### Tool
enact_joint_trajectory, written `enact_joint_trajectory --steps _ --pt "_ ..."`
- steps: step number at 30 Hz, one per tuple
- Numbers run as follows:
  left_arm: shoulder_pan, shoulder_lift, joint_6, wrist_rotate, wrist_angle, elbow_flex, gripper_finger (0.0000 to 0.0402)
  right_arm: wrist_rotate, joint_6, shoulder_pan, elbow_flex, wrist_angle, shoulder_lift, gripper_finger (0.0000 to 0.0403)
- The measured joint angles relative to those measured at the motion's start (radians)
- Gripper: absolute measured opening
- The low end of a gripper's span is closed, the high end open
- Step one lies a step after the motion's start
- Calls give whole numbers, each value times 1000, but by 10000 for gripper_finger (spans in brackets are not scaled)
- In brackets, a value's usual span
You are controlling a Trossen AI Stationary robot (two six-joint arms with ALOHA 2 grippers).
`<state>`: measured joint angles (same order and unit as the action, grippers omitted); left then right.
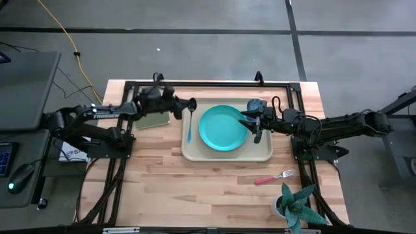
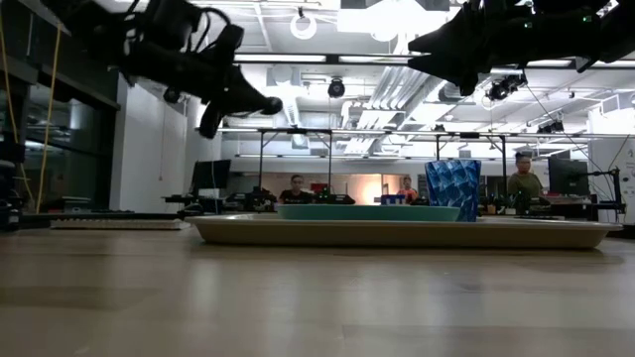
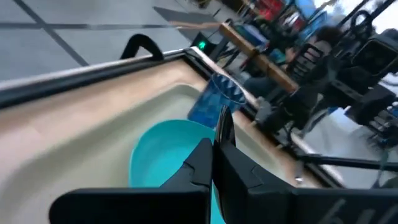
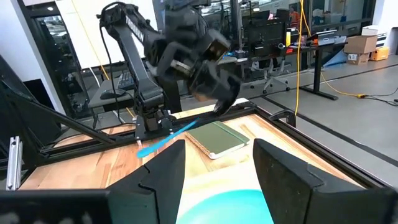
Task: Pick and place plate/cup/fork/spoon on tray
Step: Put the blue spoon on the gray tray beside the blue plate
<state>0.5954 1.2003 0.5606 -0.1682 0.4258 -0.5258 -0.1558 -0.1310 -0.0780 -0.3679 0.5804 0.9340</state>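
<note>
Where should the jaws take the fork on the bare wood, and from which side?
Take the fork by its red-pink handle, coming straight down from above: it lies flat on the table, nothing touching it, so the jaws can close across the narrow handle.

Your left wrist view is smeared with motion; the spoon point(image 3: 224, 126) shows only as a dark sliver past the left gripper point(image 3: 214, 163), its bowl unreadable. In your low view the tray point(image 2: 397, 232) rim hides the base of the cup point(image 2: 453, 188) and most of the plate point(image 2: 368, 211). In the right wrist view the plate point(image 4: 219, 208) is cut off by the frame edge and the right gripper's fingers point(image 4: 283, 176). From above, the fork point(image 1: 274, 177) tines are too small to count.
</note>
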Motion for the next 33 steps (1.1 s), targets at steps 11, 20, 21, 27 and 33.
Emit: enact_joint_trajectory --steps 11,20,21,27,33 --pt "-134 0 144 318 197 281 0 -84 5 0 0 11 0 181" --pt "-212 68 157 398 262 294 0 -133 8 0 0 12 0 181" --pt "-207 91 157 391 263 294 0 -132 8 0 0 12 0 181" --pt "-135 244 148 253 262 202 0 -131 9 0 0 12 0 181" --pt "-120 367 143 220 257 121 0 -130 19 0 0 12 0 181"
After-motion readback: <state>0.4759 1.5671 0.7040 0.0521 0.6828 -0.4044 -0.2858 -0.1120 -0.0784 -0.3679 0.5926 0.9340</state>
